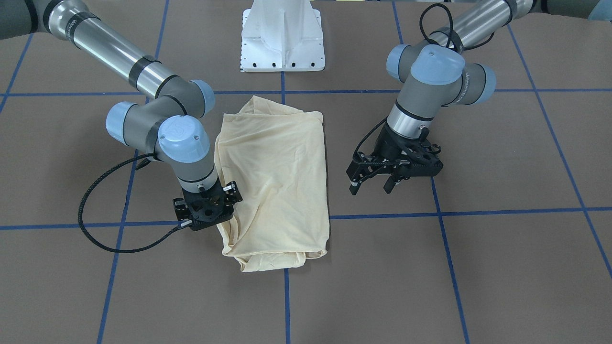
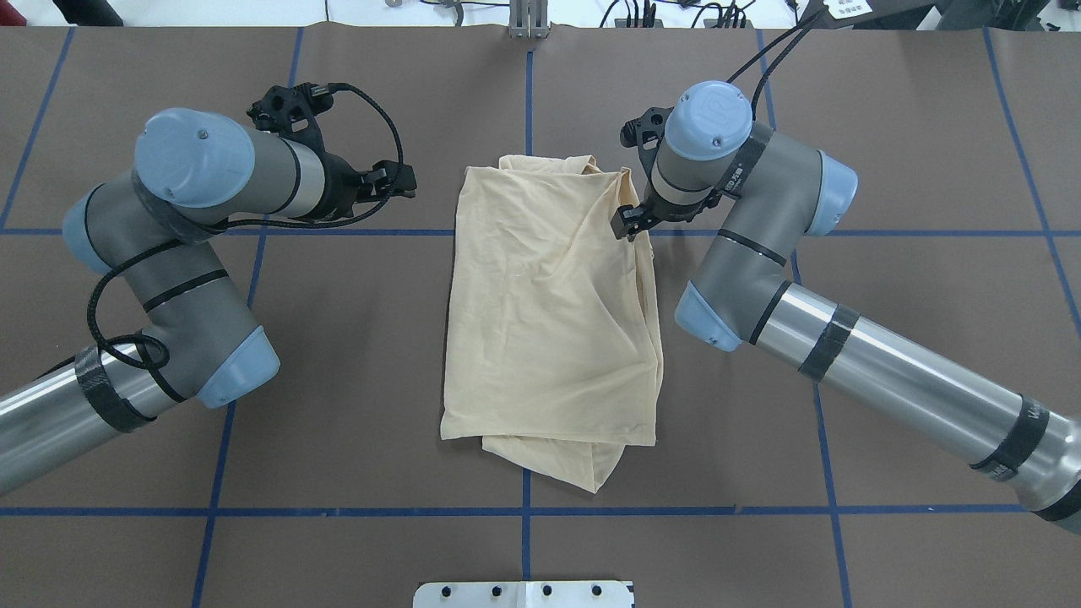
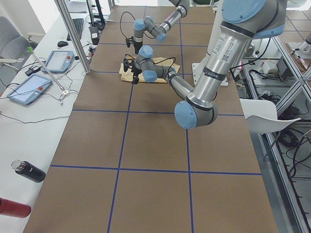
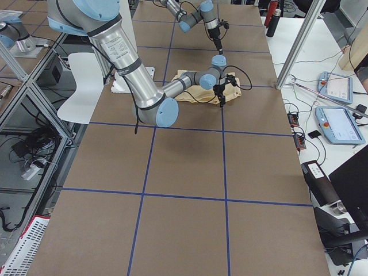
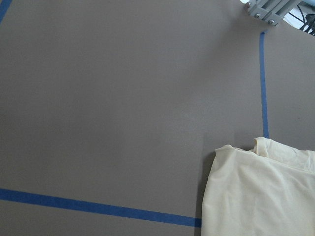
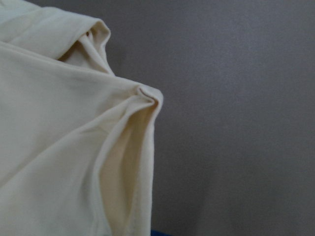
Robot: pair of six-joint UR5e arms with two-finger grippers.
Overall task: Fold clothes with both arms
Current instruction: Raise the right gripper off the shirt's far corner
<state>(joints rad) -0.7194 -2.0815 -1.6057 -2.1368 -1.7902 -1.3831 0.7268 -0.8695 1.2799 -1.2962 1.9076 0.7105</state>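
The cream-yellow shirt (image 1: pixel 277 181) lies folded into a long rectangle in the middle of the brown table, plain side up, with bunched cloth poking out at both short ends. My right gripper (image 1: pixel 208 205) points straight down at the shirt's long edge near a corner, and its two fingers (image 2: pixel 629 221) stand spread, so it is open. The right wrist view shows a puckered corner of the shirt (image 6: pixel 59 123) lying on the table. My left gripper (image 1: pixel 371 187) hovers open and empty over bare table on the other side of the shirt. The left wrist view shows a corner of the shirt (image 5: pixel 261 191).
The white pedestal base (image 1: pixel 282 38) stands at the robot's side of the table. Blue tape lines (image 1: pixel 382 216) grid the brown surface. Tablets (image 3: pixel 29 87) and bottles (image 3: pixel 26 171) lie on a white side bench past the table's far edge.
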